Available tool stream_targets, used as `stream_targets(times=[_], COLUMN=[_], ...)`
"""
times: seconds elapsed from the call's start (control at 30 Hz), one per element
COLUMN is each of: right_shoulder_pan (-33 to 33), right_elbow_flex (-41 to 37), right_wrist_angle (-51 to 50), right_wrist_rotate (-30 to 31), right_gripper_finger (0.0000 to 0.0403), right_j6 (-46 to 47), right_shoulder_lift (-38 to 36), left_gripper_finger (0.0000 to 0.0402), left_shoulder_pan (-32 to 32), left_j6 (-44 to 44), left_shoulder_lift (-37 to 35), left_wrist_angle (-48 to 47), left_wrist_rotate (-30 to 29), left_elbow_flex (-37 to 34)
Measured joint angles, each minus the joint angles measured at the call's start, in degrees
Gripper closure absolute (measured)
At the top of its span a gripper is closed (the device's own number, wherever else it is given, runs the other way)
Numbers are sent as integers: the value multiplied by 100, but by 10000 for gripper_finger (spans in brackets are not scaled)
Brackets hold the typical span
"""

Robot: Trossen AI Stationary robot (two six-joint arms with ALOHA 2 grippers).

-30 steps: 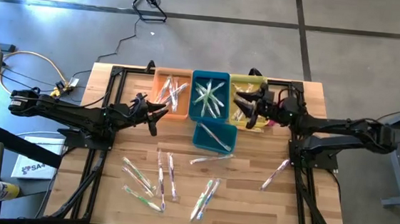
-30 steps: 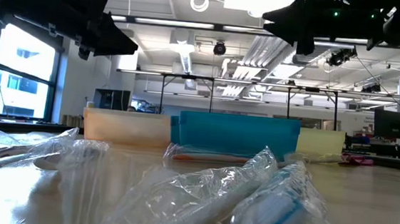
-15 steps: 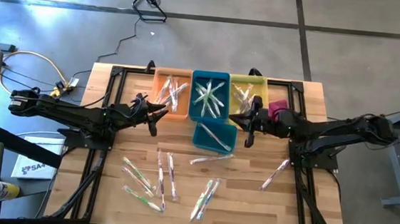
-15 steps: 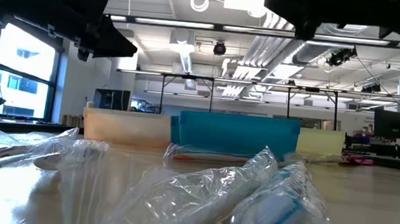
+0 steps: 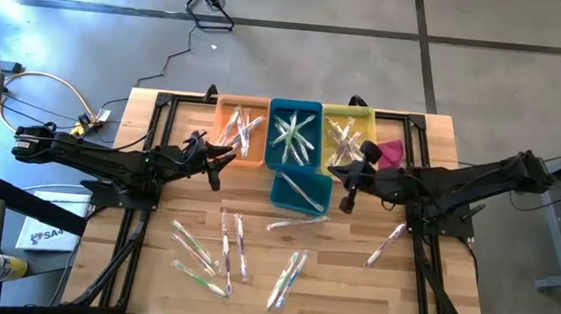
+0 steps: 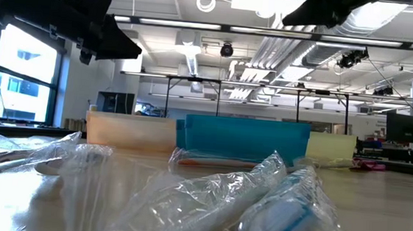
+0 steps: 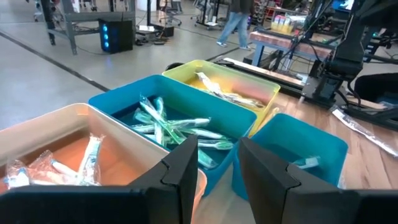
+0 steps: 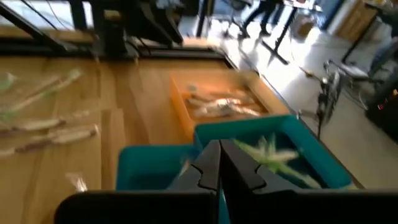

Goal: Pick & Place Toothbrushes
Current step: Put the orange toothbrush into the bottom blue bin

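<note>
Beside the orange bin (image 5: 241, 132) we are keeping our left gripper (image 5: 213, 162) parted and empty; our right gripper (image 5: 346, 185) is leaving the yellow bin (image 5: 346, 133) pinched together, empty, delivery apparently done, loose toothbrushes (image 5: 236, 246) awaiting below.

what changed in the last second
The right end effector left the yellow bin, drew back toward the near side as far as the small blue bin, and shut empty. The left end effector and loose toothbrushes stayed put.

Bright overhead light, right wrist view blurred
</note>
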Motion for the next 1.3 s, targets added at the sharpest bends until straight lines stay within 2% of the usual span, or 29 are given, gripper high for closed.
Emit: stream_targets(times=[0.13, 0.37, 0.6, 0.83, 1.03, 1.3], right_shoulder_pan=[136, 302, 315, 315, 313, 295], right_elbow_flex=[105, 129, 129, 129, 129, -232], right_wrist_angle=[-716, -1963, -3015, -3154, -3154, -3141], right_wrist_rotate=[176, 62, -914, -1535, -1321, -89], right_gripper_finger=[401, 401, 401, 401, 401, 401], right_j6=[593, 1714, 2719, 2975, 2954, 3010], right_shoulder_lift=[11, 265, 998, 1501, 1937, 2317], left_gripper_finger=[289, 289, 289, 289, 289, 289], left_shoulder_pan=[0, 0, 0, 0, 0, 0], left_j6=[-43, -43, -43, -43, -42, -41], left_shoulder_lift=[0, 0, 0, 0, 0, 2], left_wrist_angle=[0, 0, 0, 0, 0, -2], left_wrist_rotate=[0, 0, 0, 0, 0, 0], left_elbow_flex=[0, 0, 0, 0, 0, 0])
